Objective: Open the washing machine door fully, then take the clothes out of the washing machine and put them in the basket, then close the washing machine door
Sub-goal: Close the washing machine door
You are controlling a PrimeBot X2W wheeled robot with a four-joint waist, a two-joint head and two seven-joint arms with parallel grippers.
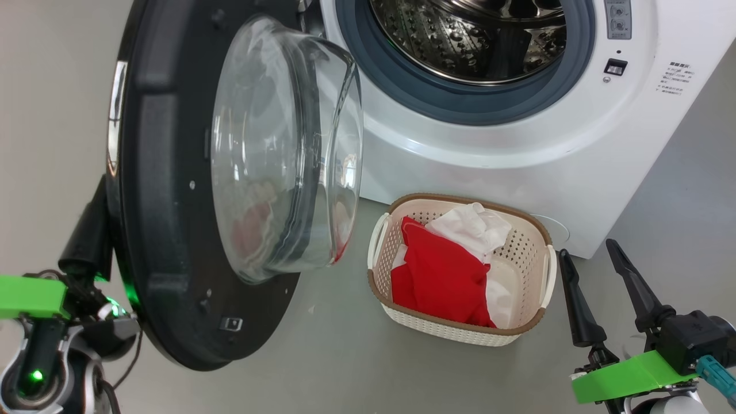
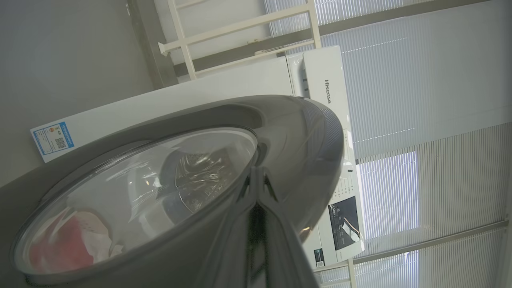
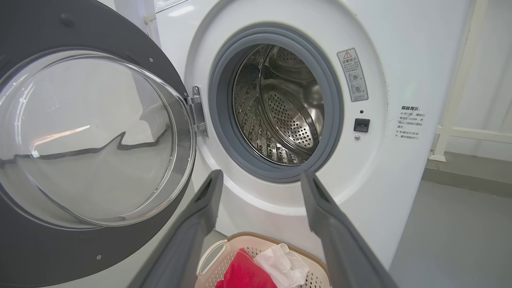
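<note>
Right claw (image 1: 587,248), 5 o'clock: fingers spread, empty. Left claw (image 2: 259,176), 8 o'clock: closed, against outer rim of door (image 1: 167,230). Door stands open. Washing machine (image 1: 489,149): drum (image 1: 460,40) looks empty. Clothes (image 1: 443,270): in basket (image 1: 526,253), 6 o'clock of drum. Outstanding, probably: shutting door.

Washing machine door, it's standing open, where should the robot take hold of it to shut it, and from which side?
Probably the door by its black rim's free edge, farthest from the hinge, for the most leverage. Come from the outer face, on the robot's left, where the left gripper sits with jaws shut; the bulging glass offers no hold.
</note>
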